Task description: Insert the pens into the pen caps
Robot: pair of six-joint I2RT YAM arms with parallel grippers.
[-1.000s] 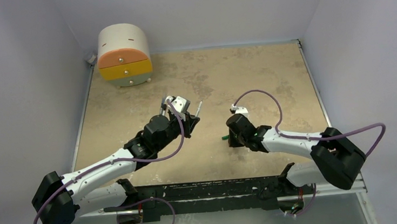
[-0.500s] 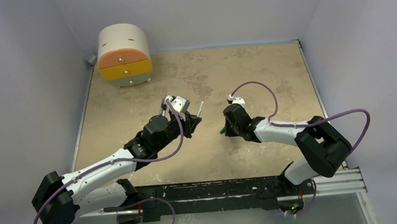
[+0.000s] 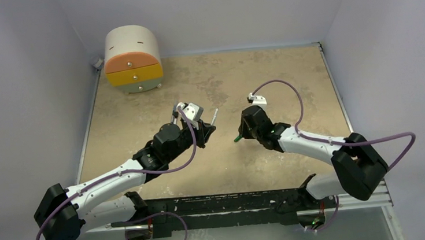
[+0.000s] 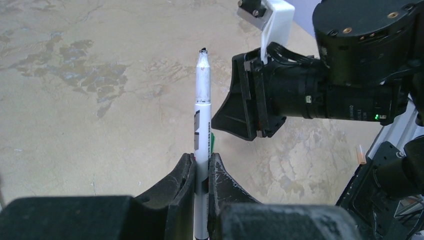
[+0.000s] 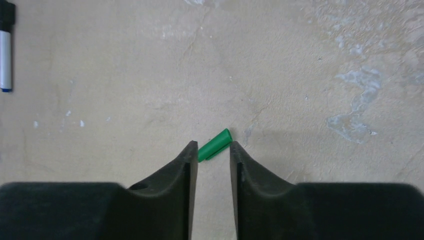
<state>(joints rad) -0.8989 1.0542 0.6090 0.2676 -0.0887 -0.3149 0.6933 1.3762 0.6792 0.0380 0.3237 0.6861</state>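
The left gripper [image 4: 201, 167] is squeezed tight on a thin white and grey pen [image 4: 202, 100]. Its two black fingers press the pen from both sides, low down on the barrel. Most of the pen sticks out past the fingers. The pen has no cap, and its little dark tip points away from the gripper.

The right gripper [image 5: 210, 157] is only a little bit open. A small green plastic cap [image 5: 216, 144] lies slanted on the table below its two finger ends. The small gap between the fingers is empty.

From above, both grippers are over the middle of the beige stone-look table [image 3: 288, 78]. They face each other and are near but not touching. The pen tip points toward the back of the table, and the green cap points toward the front left.

A second pen [image 5: 5, 55], white with a black end, lies flat on the table at the edge of the right wrist view. It is well apart from the cap.

A round white box with orange and yellow drawers [image 3: 132, 57] stands in the far left corner.
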